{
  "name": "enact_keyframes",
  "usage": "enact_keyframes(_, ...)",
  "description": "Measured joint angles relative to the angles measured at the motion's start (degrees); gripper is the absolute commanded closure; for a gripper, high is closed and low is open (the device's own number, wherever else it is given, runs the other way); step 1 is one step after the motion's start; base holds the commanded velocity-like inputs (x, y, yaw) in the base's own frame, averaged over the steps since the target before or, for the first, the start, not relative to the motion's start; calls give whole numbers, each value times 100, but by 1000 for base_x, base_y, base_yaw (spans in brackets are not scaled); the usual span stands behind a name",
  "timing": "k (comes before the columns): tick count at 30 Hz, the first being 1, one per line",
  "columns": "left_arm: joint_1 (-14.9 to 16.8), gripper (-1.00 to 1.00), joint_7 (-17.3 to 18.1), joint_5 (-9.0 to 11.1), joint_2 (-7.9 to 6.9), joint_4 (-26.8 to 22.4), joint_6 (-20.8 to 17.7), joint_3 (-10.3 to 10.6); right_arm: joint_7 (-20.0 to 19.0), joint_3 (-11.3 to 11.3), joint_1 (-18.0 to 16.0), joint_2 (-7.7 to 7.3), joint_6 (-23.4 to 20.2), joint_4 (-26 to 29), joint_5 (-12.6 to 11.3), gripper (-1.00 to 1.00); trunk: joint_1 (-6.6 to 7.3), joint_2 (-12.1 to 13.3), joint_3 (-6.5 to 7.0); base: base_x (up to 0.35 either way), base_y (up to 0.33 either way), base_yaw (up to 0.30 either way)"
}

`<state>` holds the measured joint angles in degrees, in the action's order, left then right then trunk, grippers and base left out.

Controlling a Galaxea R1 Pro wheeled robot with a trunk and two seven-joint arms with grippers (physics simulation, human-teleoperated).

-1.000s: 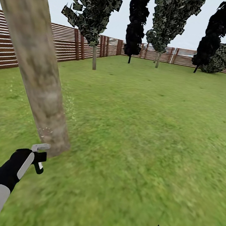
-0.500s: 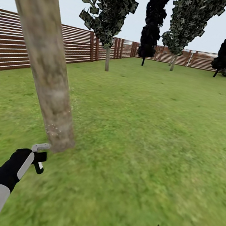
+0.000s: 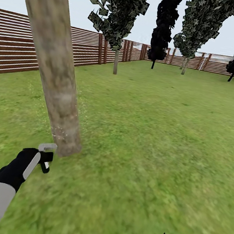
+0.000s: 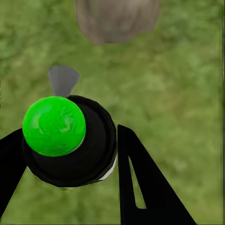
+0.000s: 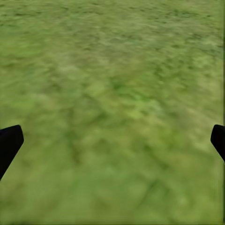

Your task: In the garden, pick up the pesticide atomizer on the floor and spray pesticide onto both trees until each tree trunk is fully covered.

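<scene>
Atomizer trained on the near tree trunk in the fenced garden.

My left gripper (image 4: 70, 159) is clamped on the pesticide atomizer (image 4: 68, 140), its green cap facing the wrist camera, at the lower left of the head view just beside the base of the tree trunk (image 3: 55, 66). Pale pesticide specks (image 3: 60, 133) dot the bark low down. My right gripper (image 5: 112, 140), at the bottom right edge, hangs spread apart over the grass (image 3: 157, 145). I can read no label or writing.
</scene>
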<state>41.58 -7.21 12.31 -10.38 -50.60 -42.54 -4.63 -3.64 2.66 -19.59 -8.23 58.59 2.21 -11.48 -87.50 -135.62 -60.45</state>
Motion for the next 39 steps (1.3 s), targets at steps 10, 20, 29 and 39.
enact_keyframes(10,856,100,-9,-22,4,-380,-893,259,12,2,-1,-3,12,-2,-3,-100,0,0,0,-47,21,0)
enact_keyframes(20,1085,100,-9,-13,11,-598,-1260,333,12,-3,-1,-3,12,-2,-3,-100,0,0,0,0,-56,0)
enact_keyframes(29,1202,100,-25,12,153,-924,-1501,673,5,-3,-1,-3,12,-2,0,-100,0,0,0,0,0,0)
enact_keyframes(39,1498,100,-70,-25,-68,-960,-1537,596,4,-3,-1,-3,12,-2,5,-100,0,0,0,-53,29,0)
